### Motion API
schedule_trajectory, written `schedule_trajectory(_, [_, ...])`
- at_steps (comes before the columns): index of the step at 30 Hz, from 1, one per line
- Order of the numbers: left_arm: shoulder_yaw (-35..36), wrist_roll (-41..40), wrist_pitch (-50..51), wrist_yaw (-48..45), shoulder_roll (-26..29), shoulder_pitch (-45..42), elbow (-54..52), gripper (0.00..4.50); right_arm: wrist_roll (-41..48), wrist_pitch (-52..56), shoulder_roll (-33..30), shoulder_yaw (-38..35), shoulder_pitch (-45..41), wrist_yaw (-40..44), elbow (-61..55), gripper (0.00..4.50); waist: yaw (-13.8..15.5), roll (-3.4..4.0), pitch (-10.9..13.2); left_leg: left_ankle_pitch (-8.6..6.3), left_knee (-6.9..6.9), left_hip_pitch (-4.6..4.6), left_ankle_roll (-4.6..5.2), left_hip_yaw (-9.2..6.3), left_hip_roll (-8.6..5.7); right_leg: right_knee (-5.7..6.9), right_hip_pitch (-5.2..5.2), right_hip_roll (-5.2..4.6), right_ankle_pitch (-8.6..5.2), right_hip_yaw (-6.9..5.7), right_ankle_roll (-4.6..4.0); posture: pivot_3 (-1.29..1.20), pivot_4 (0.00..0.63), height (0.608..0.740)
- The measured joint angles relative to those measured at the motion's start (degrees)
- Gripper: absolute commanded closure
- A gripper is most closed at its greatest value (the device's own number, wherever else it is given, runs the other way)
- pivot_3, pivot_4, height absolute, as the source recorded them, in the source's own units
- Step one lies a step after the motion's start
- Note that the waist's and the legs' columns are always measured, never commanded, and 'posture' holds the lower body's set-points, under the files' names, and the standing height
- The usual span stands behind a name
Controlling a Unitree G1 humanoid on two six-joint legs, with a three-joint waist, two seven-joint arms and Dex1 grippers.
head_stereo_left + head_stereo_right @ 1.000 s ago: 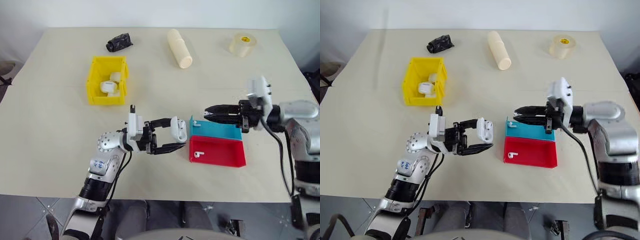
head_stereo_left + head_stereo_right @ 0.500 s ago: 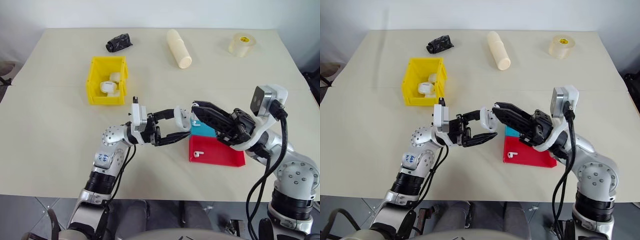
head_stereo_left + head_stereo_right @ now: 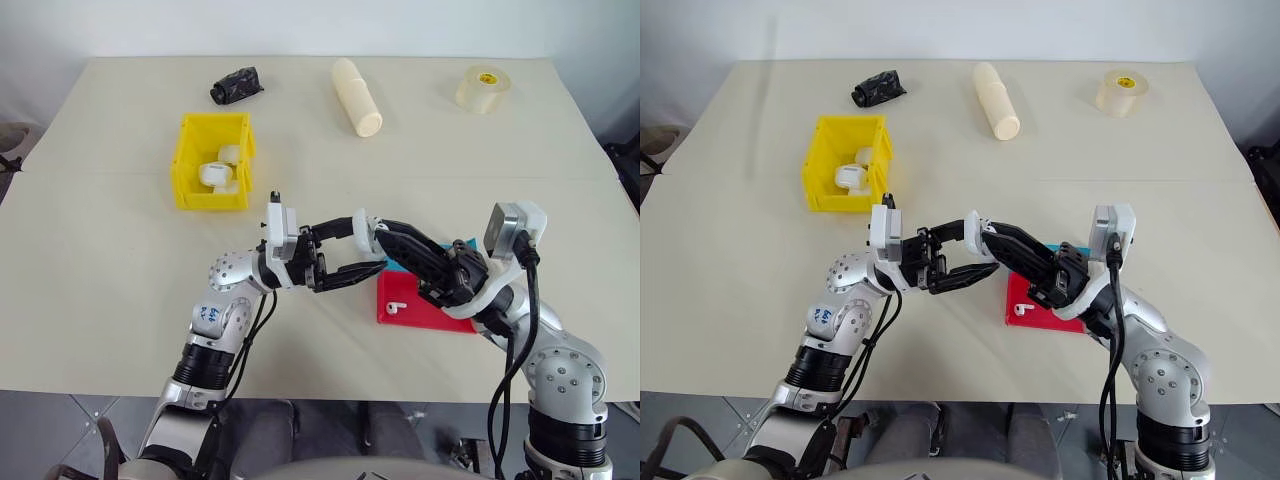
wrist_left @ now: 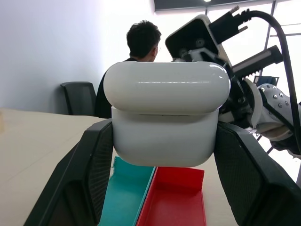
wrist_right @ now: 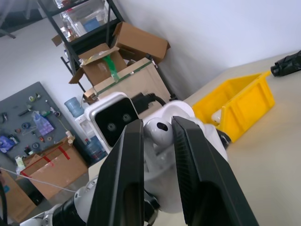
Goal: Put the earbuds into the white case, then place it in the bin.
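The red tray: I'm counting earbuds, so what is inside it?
One white earbud lies in the red tray near its left end. The right gripper and its arm cover much of the tray's right part, so anything there is hidden.

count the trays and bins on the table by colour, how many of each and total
yellow: 1, the yellow bin
red: 1, the red tray
blue: 1, the blue tray, mostly hidden behind the right arm
total: 3
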Motion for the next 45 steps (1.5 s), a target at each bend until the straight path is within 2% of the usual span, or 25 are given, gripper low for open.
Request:
schedule_trajectory(9, [0.1, -0.1, 2.1, 0.0, -0.3, 0.0, 0.0, 1.51, -3.5, -4.8, -0.2, 2.5, 2.3, 1.5, 0.0, 3.99, 0.0, 0.00, 0.0, 0.00, 0.00, 0.00, 0.00, 0.00, -0.01, -0.01, 0.00, 0.00, 0.00, 0.00, 0.00, 0.00, 0.150, 0.740])
schedule_trajectory(10, [0.1, -0.1, 2.2, 0.0, -0.3, 0.0, 0.0, 1.51, -3.3, -4.7, -0.5, 2.5, 2.5, 1.5, 0.0, 3.27, 0.0, 0.00, 0.0, 0.00, 0.00, 0.00, 0.00, 0.00, -0.01, -0.01, 0.00, 0.00, 0.00, 0.01, 0.00, 0.00, 0.150, 0.740])
schedule_trajectory(17, [2.5, -0.8, 2.4, 0.2, -0.7, -0.1, -0.2, 1.51, -3.4, -3.5, -3.5, 3.4, 4.4, 3.1, 0.1, 1.08, 0.1, 0.00, 0.0, 0.00, -0.01, 0.01, 0.00, 0.00, 0.00, -0.02, 0.02, -0.01, 0.00, 0.01, 0.00, 0.00, 0.150, 0.740])
schedule_trajectory(21, [1.9, 0.7, 1.9, 0.2, 0.9, -0.2, -0.2, 1.51, -3.5, -3.4, -7.6, 2.2, 3.9, 4.7, 0.1, 1.08, 0.1, 0.00, 0.0, 0.00, -0.01, 0.01, 0.00, 0.00, -0.02, -0.05, 0.03, 0.00, 0.00, 0.00, 0.00, 0.00, 0.150, 0.740])
schedule_trajectory(24, [1.3, 5.8, 0.2, 0.2, 6.6, -0.9, 0.0, 1.51, -3.5, -2.7, -13.2, -1.0, 3.5, 6.2, 1.1, 1.73, 0.0, 0.00, 0.0, 0.00, -0.05, 0.03, 0.00, 0.03, 0.00, -0.05, 0.02, 0.03, 0.00, 0.01, 0.00, 0.00, 0.150, 0.740])
schedule_trajectory(26, [1.1, 9.6, -0.3, 0.9, 10.0, -2.2, 1.3, 1.51, -4.1, -2.0, -16.9, -2.2, 3.3, 7.5, 1.9, 2.43, 0.2, 0.00, 0.0, 0.00, -0.05, 0.03, 0.01, 0.03, -0.01, -0.06, 0.03, 0.03, 0.00, 0.01, 0.00, 0.00, 0.150, 0.740])
schedule_trajectory(29, [-1.2, 17.0, -1.5, 1.3, 16.1, -4.7, 4.0, 1.51, -8.6, -2.0, -23.5, -0.7, 1.7, 11.5, 1.9, 3.42, 0.1, -0.01, 0.0, -0.02, -0.07, 0.04, 0.04, 0.06, -0.02, -0.10, 0.04, 0.03, 0.00, 0.01, 0.00, 0.00, 0.150, 0.740])
schedule_trajectory(32, [-3.1, 21.7, -1.5, 1.4, 18.5, -6.2, 4.8, 1.51, -13.0, -2.3, -25.0, 2.9, -2.7, 13.5, 2.2, 4.48, 0.1, -0.02, 0.0, -0.02, -0.09, 0.03, 0.04, 0.05, -0.01, -0.10, 0.02, 0.01, 0.00, 0.00, 0.00, 0.00, 0.150, 0.740])
schedule_trajectory(40, [-8.0, 23.0, 3.6, -0.1, 17.4, -6.4, 1.4, 1.51, -23.8, -2.5, -21.6, 16.3, -17.6, 14.7, 6.7, 4.48, 0.0, -0.06, 0.0, -0.02, -0.08, -0.05, 0.04, 0.00, -0.01, -0.10, -0.03, -0.02, 0.00, -0.02, 0.00, 0.00, 0.150, 0.740])
schedule_trajectory(45, [-8.8, 22.8, 5.1, -0.3, 16.6, -6.3, -0.8, 1.51, -29.1, -2.5, -18.1, 21.6, -20.2, 15.0, 10.6, 4.48, 0.1, -0.05, 0.0, -0.02, -0.06, -0.07, 0.03, 0.00, 0.00, -0.09, -0.05, -0.03, 0.00, -0.03, 0.00, 0.00, 0.150, 0.740])
